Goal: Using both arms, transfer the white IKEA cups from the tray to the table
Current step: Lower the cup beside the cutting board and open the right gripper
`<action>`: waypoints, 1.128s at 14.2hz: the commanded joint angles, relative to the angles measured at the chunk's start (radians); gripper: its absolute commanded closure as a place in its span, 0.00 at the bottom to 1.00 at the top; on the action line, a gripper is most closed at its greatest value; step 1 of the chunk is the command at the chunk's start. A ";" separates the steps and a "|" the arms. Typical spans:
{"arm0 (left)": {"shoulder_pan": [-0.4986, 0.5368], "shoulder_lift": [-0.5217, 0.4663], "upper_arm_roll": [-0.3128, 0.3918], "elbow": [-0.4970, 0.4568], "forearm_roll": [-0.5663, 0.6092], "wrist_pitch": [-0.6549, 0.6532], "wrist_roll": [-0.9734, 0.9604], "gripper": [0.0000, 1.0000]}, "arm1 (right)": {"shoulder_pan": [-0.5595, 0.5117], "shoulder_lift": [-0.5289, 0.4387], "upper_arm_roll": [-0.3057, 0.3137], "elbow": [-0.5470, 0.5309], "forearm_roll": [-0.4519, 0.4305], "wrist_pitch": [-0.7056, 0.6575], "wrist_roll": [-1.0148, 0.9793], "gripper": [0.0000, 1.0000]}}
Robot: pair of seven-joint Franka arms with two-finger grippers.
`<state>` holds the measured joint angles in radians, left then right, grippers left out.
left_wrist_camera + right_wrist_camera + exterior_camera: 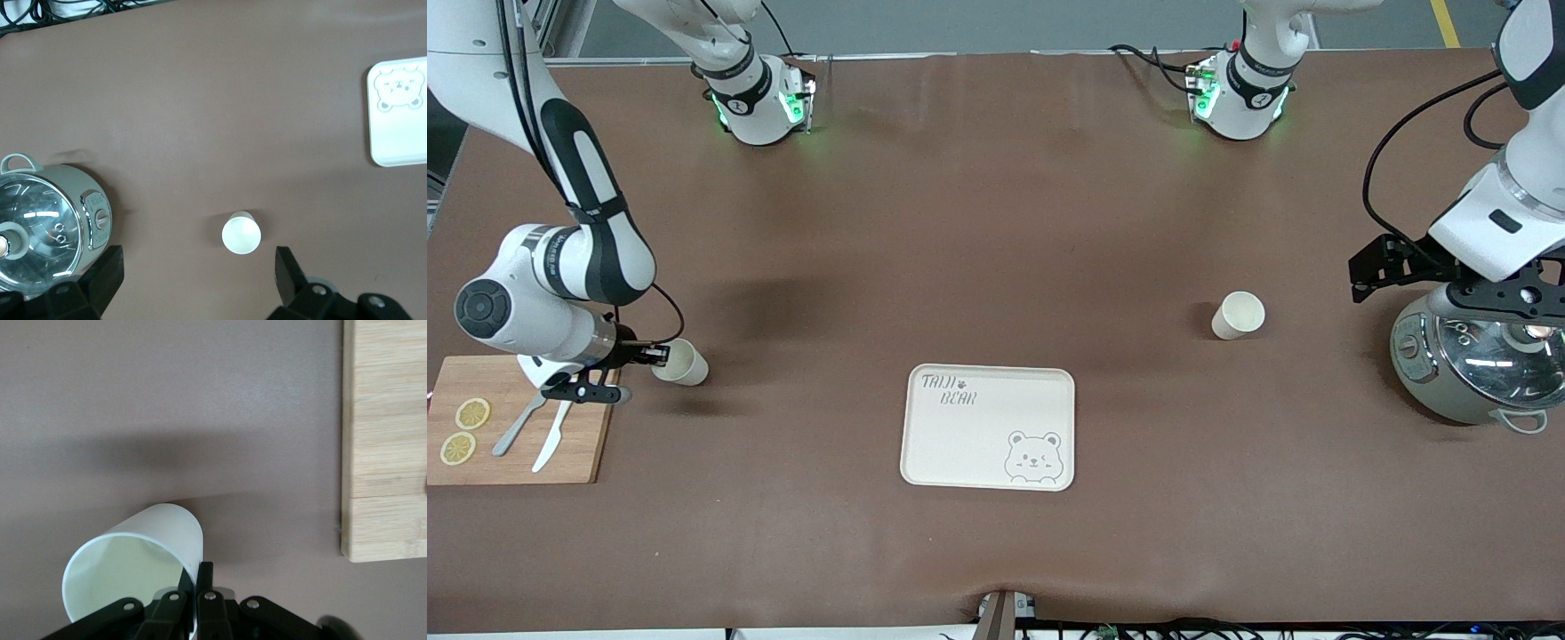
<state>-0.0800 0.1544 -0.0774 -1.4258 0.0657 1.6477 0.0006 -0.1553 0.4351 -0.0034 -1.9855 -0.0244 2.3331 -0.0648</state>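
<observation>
One white cup (683,363) (133,560) is tilted beside the wooden board, at the right arm's end of the table. My right gripper (660,356) (203,572) is shut on its rim, one finger inside and one outside. The other white cup (1238,315) (241,233) stands upright on the table toward the left arm's end, farther from the front camera than the tray. My left gripper (1494,298) (198,270) hangs open, high over the table between that cup and the cooker, with nothing between its fingers (288,270).
A cream tray (987,427) (400,113) with a bear drawing lies at the table's middle. A grey cooker (1476,364) (47,227) with a glass lid stands under the left arm. The wooden board (516,418) (387,440) carries lemon slices (464,431) and cutlery (547,436).
</observation>
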 commanded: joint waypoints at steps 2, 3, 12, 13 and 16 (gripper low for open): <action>0.003 0.001 -0.005 0.008 0.020 -0.066 0.015 0.00 | -0.029 -0.027 0.022 -0.029 -0.014 0.017 -0.012 0.26; 0.003 0.001 -0.005 0.008 0.019 -0.072 0.015 0.00 | -0.027 -0.022 0.022 -0.030 -0.005 0.015 -0.010 0.00; 0.003 0.005 -0.005 0.008 0.008 -0.095 0.015 0.00 | -0.018 -0.033 0.022 0.062 -0.015 -0.188 0.000 0.00; 0.003 0.005 -0.005 0.008 0.008 -0.095 0.015 0.00 | -0.023 -0.033 0.022 0.071 -0.015 -0.198 0.000 0.00; 0.005 0.005 -0.005 0.008 0.008 -0.095 0.012 0.00 | -0.021 -0.038 0.022 0.102 -0.019 -0.265 -0.003 0.00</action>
<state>-0.0793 0.1597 -0.0774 -1.4261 0.0657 1.5686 0.0020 -0.1594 0.4161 0.0037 -1.9038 -0.0244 2.1244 -0.0704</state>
